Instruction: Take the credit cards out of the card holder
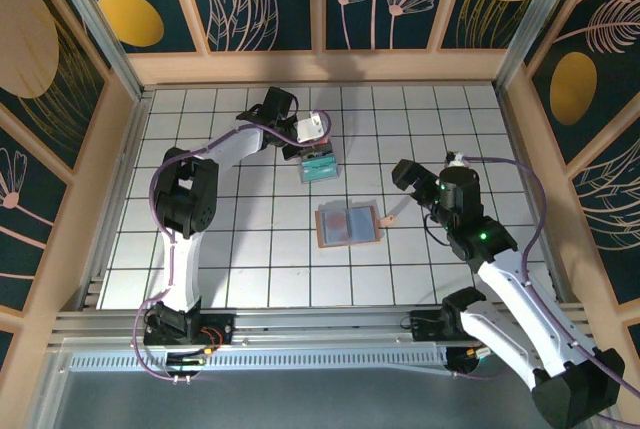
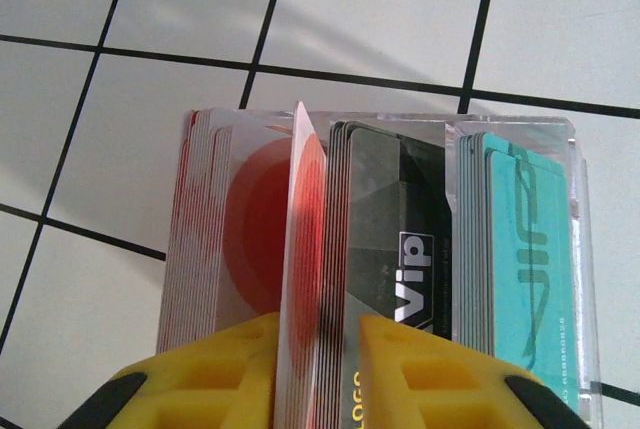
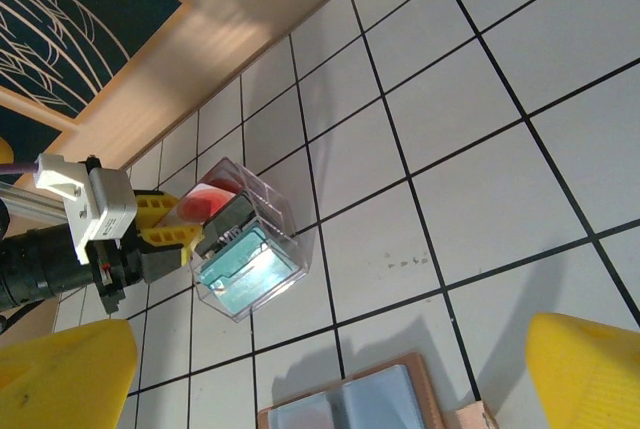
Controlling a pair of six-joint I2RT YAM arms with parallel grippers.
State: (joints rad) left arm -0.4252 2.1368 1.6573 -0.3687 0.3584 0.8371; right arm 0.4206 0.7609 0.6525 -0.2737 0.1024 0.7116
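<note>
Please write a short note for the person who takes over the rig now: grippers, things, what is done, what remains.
Left gripper: jaws either side of a red-and-white card standing on edge in the clear box; gripped or freed, cannot tell.
Right gripper: open, empty, near the card holder.
Card holder: lies open, flat on the table, apart from the box.
Done: stacks of cards stand in the box.
To do: let go of this card; check the holder for more.

The card holder (image 1: 348,223) is pinkish-tan with grey-blue inner faces. Beyond it, a clear box (image 2: 520,125) holds red cards (image 2: 225,239), black cards (image 2: 385,199) and teal cards (image 2: 530,249). The tabletop (image 1: 250,249) is white with black grid lines.
</note>
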